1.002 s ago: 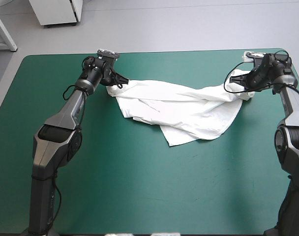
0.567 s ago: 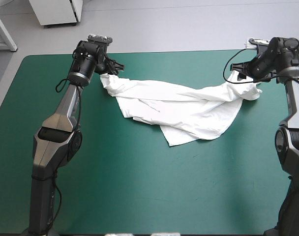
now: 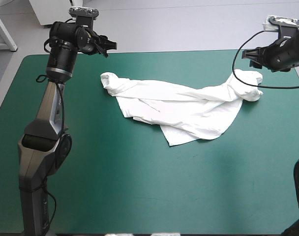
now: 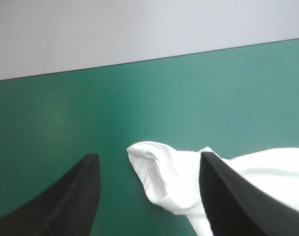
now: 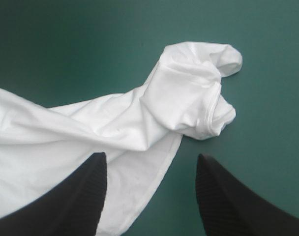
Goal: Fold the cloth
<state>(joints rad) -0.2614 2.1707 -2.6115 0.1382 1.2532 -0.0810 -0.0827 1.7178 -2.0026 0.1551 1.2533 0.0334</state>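
The white T-shirt (image 3: 184, 108) lies stretched in a crumpled band across the far half of the teal-green table. One bunched end (image 4: 162, 179) points left and a rolled sleeve end (image 5: 198, 93) points right. My left gripper (image 3: 108, 46) hangs raised above the far left edge, open and empty, apart from the cloth. In the left wrist view its fingers (image 4: 85, 196) stand wide, with the shirt's end below and ahead of them. My right gripper (image 3: 249, 54) is lifted over the far right corner, also open. The sleeve lies under and ahead of its fingers (image 5: 80, 196).
Bare teal-green cover (image 3: 139, 187) fills the whole near half of the table. The table's far edge (image 4: 139, 61) runs just beyond the left gripper. A white cabinet (image 3: 56, 12) stands on the floor beyond the far left corner.
Both grippers were shut on the shirt's two ends earlier. They have opened, let go and risen back toward the far edge. The ends have dropped onto the table.
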